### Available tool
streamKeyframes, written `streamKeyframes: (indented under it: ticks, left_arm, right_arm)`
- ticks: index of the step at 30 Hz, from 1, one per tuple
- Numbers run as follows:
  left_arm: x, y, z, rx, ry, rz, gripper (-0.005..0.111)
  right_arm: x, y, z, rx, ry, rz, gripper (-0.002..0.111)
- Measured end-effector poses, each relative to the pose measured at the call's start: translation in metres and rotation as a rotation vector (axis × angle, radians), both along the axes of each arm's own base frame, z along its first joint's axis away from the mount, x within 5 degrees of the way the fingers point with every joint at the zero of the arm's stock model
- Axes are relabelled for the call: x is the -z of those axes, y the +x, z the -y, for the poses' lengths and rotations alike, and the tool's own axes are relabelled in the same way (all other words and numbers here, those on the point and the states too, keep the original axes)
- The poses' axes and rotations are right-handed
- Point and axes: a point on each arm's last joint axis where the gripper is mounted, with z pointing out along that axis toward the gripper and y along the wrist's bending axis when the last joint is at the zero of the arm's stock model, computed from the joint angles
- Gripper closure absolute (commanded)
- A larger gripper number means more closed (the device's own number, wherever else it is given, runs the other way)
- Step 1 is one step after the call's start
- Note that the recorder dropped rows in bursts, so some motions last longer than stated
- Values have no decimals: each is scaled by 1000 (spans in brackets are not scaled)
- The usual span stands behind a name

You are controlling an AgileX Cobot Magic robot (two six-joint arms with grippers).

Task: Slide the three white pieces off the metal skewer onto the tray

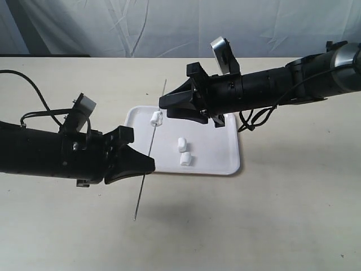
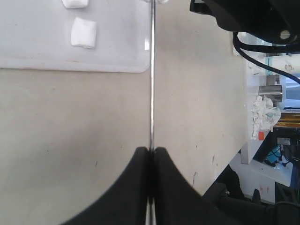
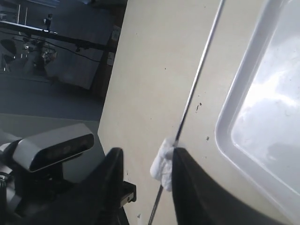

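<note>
The metal skewer [image 1: 151, 141] slants over the left side of the tray [image 1: 225, 164], and my left gripper [image 1: 148, 165] is shut on its lower part. In the left wrist view the skewer [image 2: 152, 70] runs straight out from the closed left gripper [image 2: 151, 150]. One white piece [image 1: 155, 118] is still threaded on the skewer above the tray's left edge. My right gripper [image 1: 163, 104] stands open around that piece [image 3: 161, 164], which touches one finger and is apart from the other. Two white pieces [image 1: 182, 143] [image 1: 185, 160] lie on the tray.
The left arm's camera [image 3: 54, 145] sits just beyond the right gripper. A black cable [image 1: 254, 118] loops from my right arm, above the table. The table edge [image 2: 243, 117] and clutter lie beyond it. A pale cloth backdrop [image 1: 169, 28] hangs behind.
</note>
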Motion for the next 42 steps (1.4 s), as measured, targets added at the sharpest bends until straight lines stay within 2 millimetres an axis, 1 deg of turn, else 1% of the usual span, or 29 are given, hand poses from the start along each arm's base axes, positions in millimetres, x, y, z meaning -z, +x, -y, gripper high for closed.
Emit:
streamKeyframes:
  ticks: [5, 9, 20, 27, 42]
  left_arm:
    - [-6, 3, 3, 13, -25, 16, 107]
    - [-9, 6, 4, 17, -36, 27, 107]
    - [-9, 7, 4, 5, -28, 23, 107]
    - [-6, 9, 2, -27, 0, 14, 107]
    - [-7, 8, 2, -17, -12, 13, 107]
  right_arm:
    - [1, -4, -8, -19, -8, 4, 74]
    - [1, -6, -11, -28, -8, 6, 74]
    - [1, -6, -11, -25, -11, 9, 74]
    - [5, -5, -9, -22, -66, 24, 74]
    - [5, -5, -9, -24, -62, 23, 75]
